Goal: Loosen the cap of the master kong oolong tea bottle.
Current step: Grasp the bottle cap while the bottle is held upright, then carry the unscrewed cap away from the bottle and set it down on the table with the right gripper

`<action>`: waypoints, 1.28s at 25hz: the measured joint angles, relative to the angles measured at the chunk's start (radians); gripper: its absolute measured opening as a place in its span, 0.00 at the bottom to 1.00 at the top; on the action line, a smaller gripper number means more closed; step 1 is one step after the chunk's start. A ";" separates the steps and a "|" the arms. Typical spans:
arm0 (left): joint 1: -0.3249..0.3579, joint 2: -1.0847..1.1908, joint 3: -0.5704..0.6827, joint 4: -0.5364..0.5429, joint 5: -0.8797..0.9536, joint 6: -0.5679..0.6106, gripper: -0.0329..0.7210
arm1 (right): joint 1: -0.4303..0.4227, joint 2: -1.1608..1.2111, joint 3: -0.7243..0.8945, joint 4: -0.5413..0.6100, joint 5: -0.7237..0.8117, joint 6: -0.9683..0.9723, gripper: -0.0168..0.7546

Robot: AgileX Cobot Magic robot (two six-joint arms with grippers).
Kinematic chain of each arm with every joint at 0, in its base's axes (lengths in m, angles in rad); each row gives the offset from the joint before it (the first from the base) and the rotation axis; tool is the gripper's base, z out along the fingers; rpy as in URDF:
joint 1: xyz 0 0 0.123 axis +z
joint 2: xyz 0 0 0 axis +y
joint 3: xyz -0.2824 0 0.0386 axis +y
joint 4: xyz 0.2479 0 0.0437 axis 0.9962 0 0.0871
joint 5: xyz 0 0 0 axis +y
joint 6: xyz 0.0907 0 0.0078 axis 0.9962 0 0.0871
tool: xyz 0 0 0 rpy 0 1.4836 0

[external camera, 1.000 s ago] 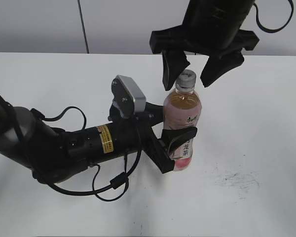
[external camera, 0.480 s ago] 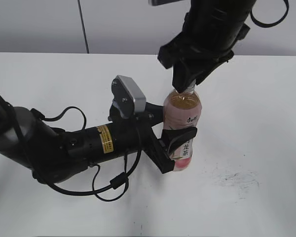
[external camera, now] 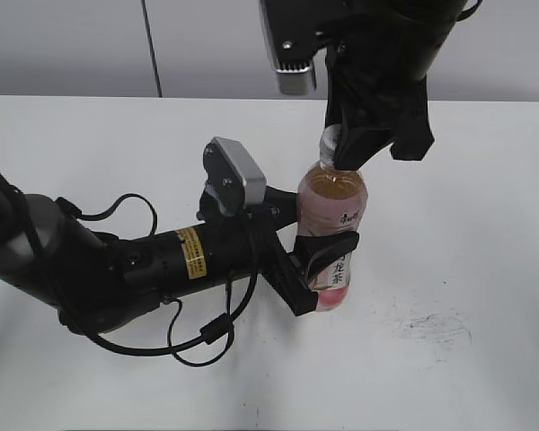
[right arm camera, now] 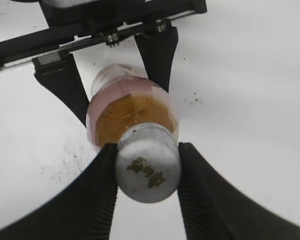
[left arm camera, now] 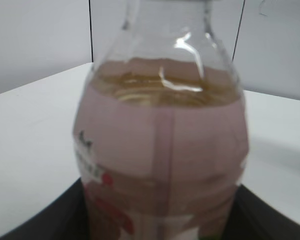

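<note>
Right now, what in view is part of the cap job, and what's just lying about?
In the job:
- bottle, upright on the table
- cap, pinched between the right gripper's fingers
- right gripper, shut on the cap
- left gripper, clamped around the bottle's lower body

Not in the job:
- table
- dark scuff marks on the table
</note>
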 joint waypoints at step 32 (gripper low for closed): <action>0.000 0.000 0.000 -0.002 0.000 0.000 0.57 | -0.055 -0.012 -0.111 0.001 0.003 0.716 0.38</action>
